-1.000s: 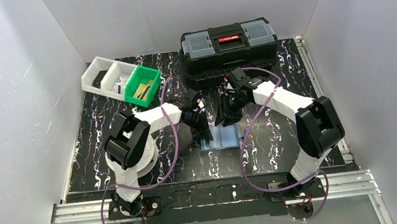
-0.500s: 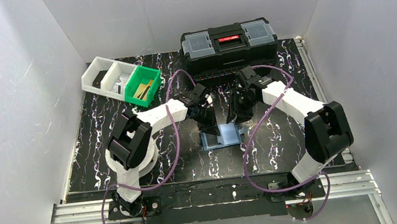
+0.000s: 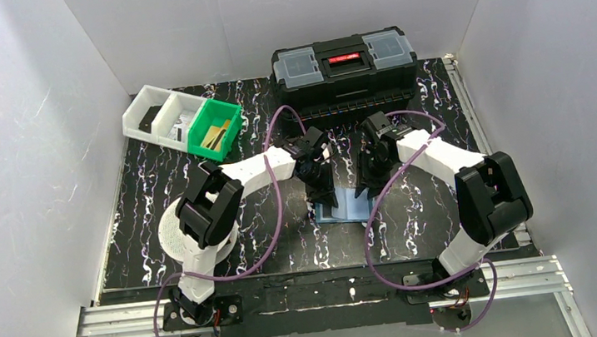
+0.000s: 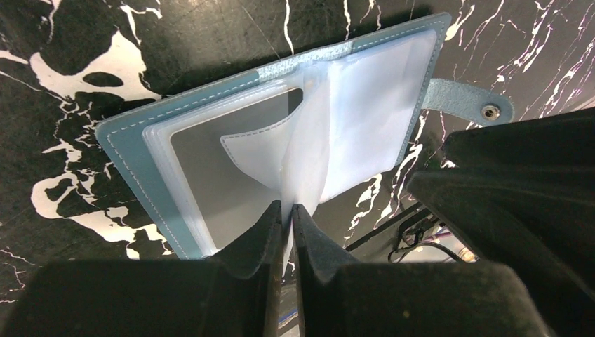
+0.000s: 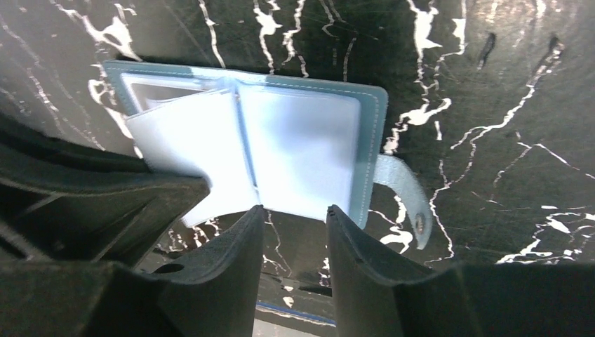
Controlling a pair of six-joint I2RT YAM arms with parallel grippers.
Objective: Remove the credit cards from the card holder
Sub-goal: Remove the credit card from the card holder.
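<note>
The blue card holder (image 5: 302,140) lies open on the black marbled surface (image 3: 155,192), mid-way between both arms, its snap strap (image 5: 403,193) sticking out right. The left jaws are pinched almost together on a clear sleeve (image 4: 309,161), lifting it upright from the fold. The right jaws stand slightly parted and empty at the holder's right page.

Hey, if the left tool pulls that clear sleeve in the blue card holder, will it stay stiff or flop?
Probably floppy: the clear sleeve pinched in the left tool bends up from the card holder. The holder looks thin and light, so it may lift along; the open right tool doesn't seem to pin it.
</note>
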